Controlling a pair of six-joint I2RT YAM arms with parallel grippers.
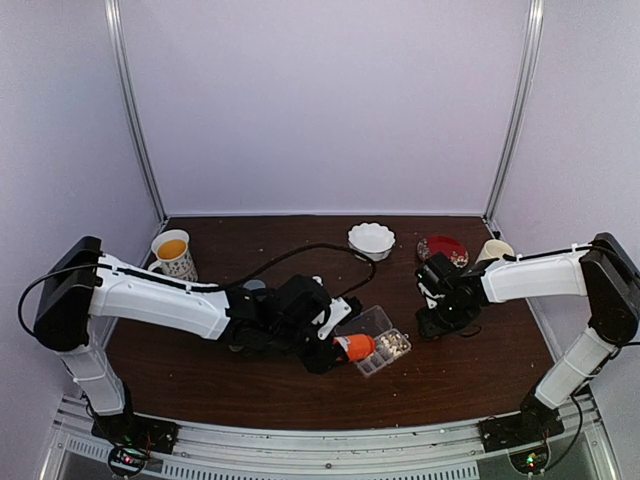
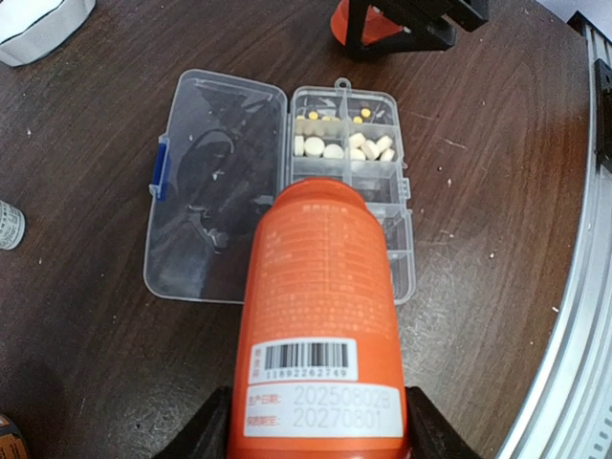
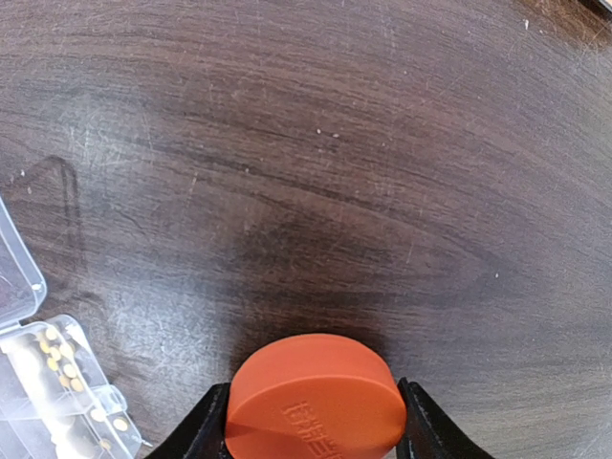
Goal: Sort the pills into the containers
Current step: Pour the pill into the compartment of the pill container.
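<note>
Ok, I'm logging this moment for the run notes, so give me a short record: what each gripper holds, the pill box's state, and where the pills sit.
left gripper: shut on the orange bottle, whose far end is over the pill box
right gripper: shut on the orange cap
lid: open, lying flat beside the cells
pills: pale, in two side-by-side cells
tiny yellow pieces: in the cells just beyond
bottle mouth: hidden
</note>
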